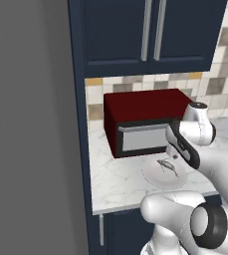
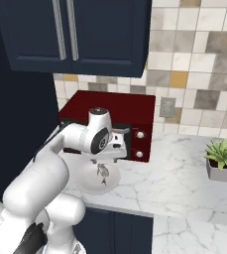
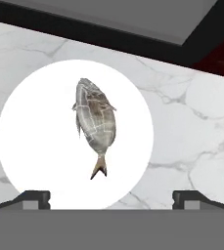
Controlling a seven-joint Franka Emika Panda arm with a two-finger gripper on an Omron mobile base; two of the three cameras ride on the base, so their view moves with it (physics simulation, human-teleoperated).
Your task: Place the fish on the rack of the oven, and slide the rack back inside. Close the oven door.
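Pincer (image 3: 111, 199) up front, tips spread wide, holding nothing. Above it the scaly grey fish (image 3: 96, 124) lies on a round white plate (image 3: 30, 146), tail at 6 o'clock, marble counter (image 3: 191, 127) underneath. No readable writing.

We see a white marble counter (image 2: 184, 178) under navy upper cabinets (image 2: 75, 34), a beige-and-grey tiled wall (image 2: 199, 59) behind, a wall outlet (image 2: 167, 107) at three o'clock of the red microwave (image 2: 112, 106).

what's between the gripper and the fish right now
Nothing but bare white plate. In the hand view the open gripper hangs above the fish, which lies on the plate with no other thing in the way.
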